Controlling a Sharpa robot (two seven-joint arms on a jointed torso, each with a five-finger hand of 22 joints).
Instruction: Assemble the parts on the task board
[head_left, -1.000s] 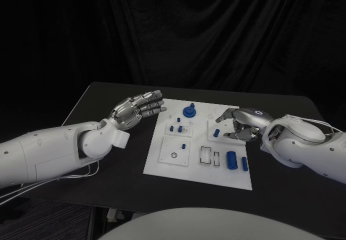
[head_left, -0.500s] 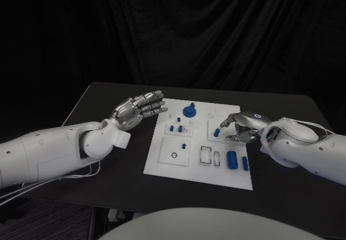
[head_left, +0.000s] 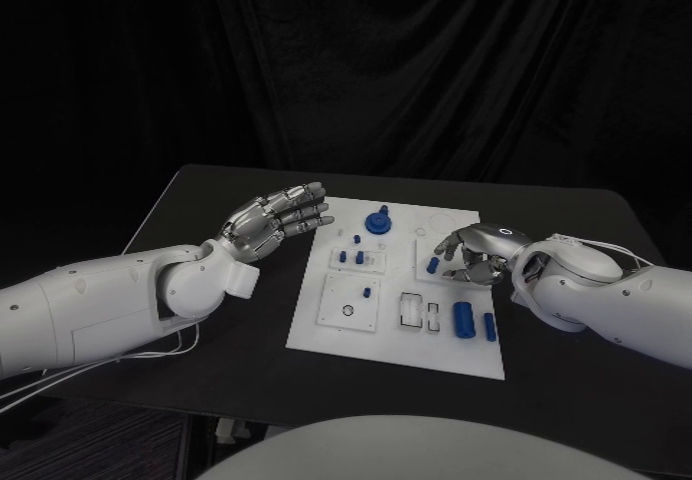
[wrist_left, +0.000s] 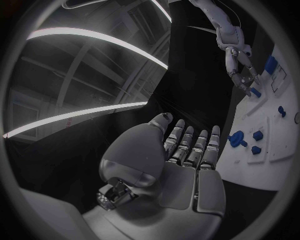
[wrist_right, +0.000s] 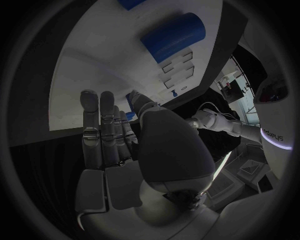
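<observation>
The task board (head_left: 397, 345) lies in the middle of the black table (head_left: 216, 190), and the assembly looks to be partly done at most; a blue knob-shaped part (head_left: 379, 220) stands upright near the board's far edge, a few small blue pegs (head_left: 351, 257) stand in a block toward its left side, and a single small peg (head_left: 366, 293) sits in the square plate below them; toward the near right corner a larger blue cylinder (head_left: 463, 318) and a slimmer blue piece (head_left: 490, 326) lie flat, apparently not yet seated, beside two empty rectangular slots (head_left: 421, 311); by my reckoning these loose pieces are what is left to place. The right hand (head_left: 476, 252) is over the right side of the board with its fingers curled down at a small blue part (head_left: 433, 265); it is not yet holding that part; whether it touches it I cannot tell. The left hand (head_left: 277, 222) hovers just off the board's left edge, palm raised, fingers extended and apart, holding nothing; the left wrist view confirms the bare palm. The table is matte black and uncluttered around the board; a black curtain (head_left: 433, 90) hangs behind it.
</observation>
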